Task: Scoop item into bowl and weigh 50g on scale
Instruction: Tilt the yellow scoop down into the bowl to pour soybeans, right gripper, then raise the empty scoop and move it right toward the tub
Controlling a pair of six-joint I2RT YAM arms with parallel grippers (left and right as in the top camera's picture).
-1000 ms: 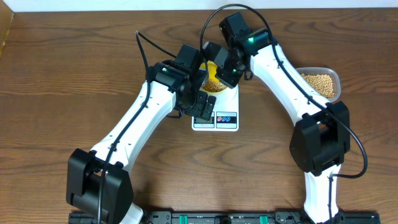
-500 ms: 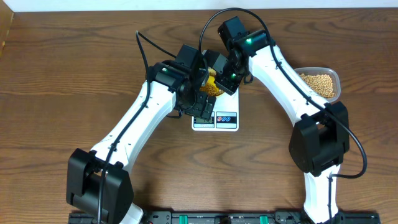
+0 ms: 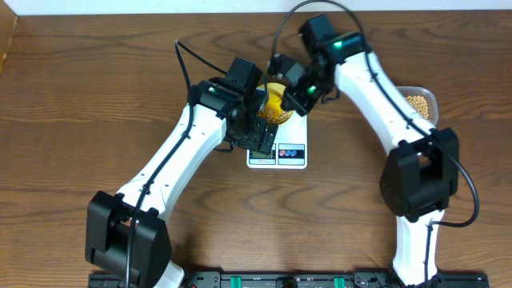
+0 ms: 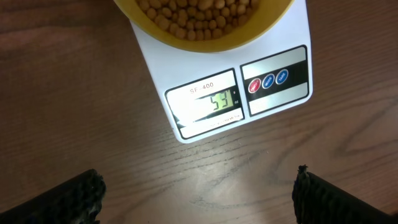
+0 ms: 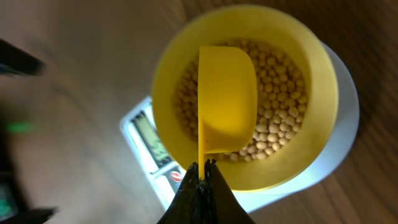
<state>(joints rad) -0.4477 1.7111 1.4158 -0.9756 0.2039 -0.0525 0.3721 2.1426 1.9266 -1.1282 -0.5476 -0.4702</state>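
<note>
Scoop (image 5: 227, 99) edge-on in right fingers (image 5: 186, 202) over bowl (image 5: 314, 78) | left fingers (image 4: 56, 199) spread

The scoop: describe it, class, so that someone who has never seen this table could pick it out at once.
Find the white scale at the centre of the overhead view; a round yellow bowl of beans stands on it. Over the bowl is the scoop, pinched by its thin handle in the right gripper. Unlike the bowl, it is a small oblong yellow cup.

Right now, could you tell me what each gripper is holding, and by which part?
The right gripper pinches the yellow scoop by its handle; left gripper holds nothing.
</note>
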